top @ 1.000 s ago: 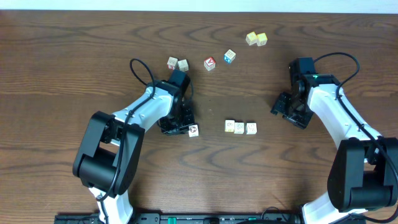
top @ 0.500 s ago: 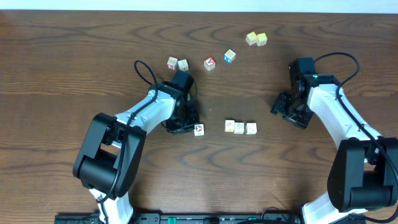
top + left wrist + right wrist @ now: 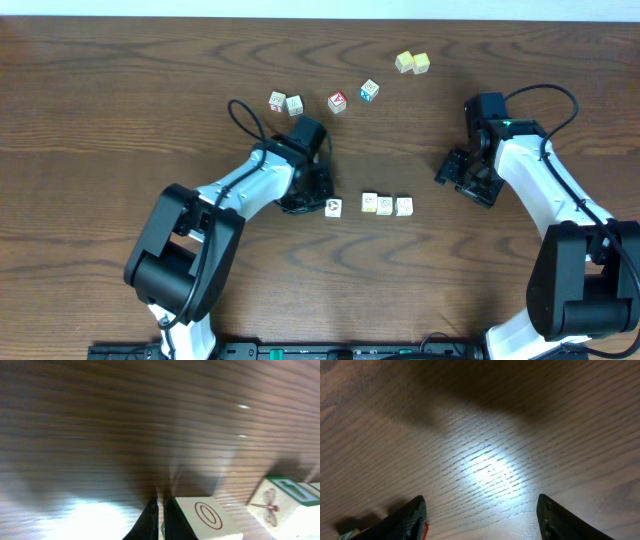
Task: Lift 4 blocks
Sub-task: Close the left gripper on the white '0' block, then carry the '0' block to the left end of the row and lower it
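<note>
Left fingers [image 3: 148, 525] pressed together, set low beside lone block [image 3: 333, 207], near table [image 3: 120, 60] middle; three-block row [image 3: 386, 205] just apart toward right edge. Right fingers [image 3: 407, 517] spread, empty. Risk: off-centre nudge spins block, knocks row crooked; squeezed line then buckles.

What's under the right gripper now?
Only bare table shows beneath the open right gripper; no block lies between its fingers. The wood directly under each finger is hidden from view.

Left hand [image 3: 159, 512] pinched shut, apparently touching O-marked block [image 3: 202, 516].
</note>
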Action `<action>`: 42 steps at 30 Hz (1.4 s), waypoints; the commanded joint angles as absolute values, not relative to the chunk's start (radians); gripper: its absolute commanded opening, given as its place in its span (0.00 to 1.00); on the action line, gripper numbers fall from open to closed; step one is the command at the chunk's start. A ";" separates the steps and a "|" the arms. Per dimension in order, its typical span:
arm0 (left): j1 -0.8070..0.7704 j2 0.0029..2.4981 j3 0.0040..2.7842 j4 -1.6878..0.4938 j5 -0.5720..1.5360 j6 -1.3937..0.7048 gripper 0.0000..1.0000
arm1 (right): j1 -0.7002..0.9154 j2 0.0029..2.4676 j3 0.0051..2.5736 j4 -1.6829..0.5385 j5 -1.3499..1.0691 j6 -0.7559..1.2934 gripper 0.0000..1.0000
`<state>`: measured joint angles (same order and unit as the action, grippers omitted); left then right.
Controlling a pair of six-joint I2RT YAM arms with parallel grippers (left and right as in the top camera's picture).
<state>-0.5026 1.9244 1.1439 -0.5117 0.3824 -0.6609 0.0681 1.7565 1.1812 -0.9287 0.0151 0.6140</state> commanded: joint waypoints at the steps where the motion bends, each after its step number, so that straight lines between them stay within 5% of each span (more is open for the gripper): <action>1: -0.531 1.956 1.122 -0.480 0.353 -0.694 0.08 | 0.074 1.736 1.175 -0.932 0.025 0.612 0.69; 16: -0.524 1.951 1.124 -0.415 0.348 -0.711 0.07 | 0.074 1.736 1.175 -0.944 0.025 0.611 0.69; 26: -0.408 1.834 1.130 -0.703 0.359 -0.693 0.07 | 0.074 1.736 1.175 -0.952 0.025 0.612 0.70; 42: -0.616 1.844 1.061 -0.562 0.359 -0.809 0.07 | 0.074 1.736 1.175 -0.947 0.025 0.611 0.70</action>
<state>-0.6109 1.8477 1.0706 -0.5781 0.3641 -0.7650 0.0681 1.7565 1.1805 -0.9447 0.0151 0.6140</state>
